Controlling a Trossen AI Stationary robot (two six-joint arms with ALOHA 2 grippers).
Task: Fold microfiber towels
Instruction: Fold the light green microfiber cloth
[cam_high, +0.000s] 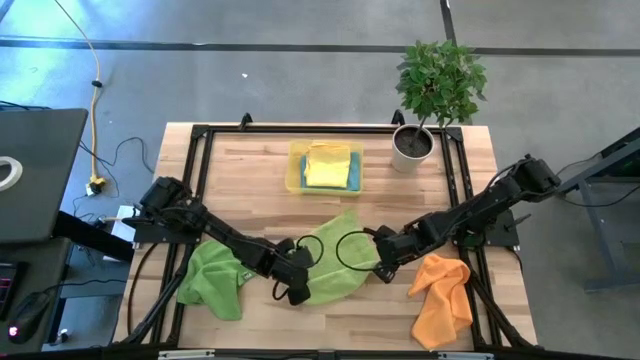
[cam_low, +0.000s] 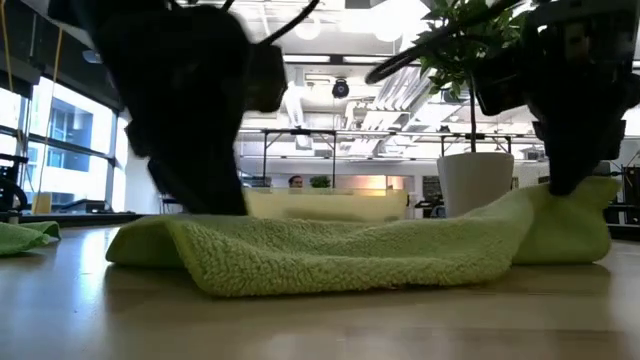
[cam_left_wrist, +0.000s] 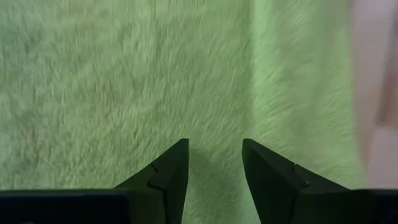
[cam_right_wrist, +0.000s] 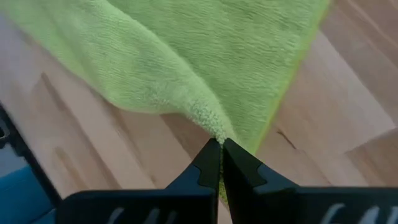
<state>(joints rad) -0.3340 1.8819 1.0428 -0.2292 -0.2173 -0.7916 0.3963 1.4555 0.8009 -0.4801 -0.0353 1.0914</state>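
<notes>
Now the right gripper (cam_right_wrist: 220, 144) has its fingers clamped on the green towel (cam_high: 335, 262) edge, while the left gripper (cam_left_wrist: 214, 149) fingers stand apart just above it, near the bench (cam_high: 260, 160) front edge.

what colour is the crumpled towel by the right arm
Orange microfiber towel, clearest in the high view.

You will find no text, label, brand, number or sign that can be read in any of these views.
</notes>
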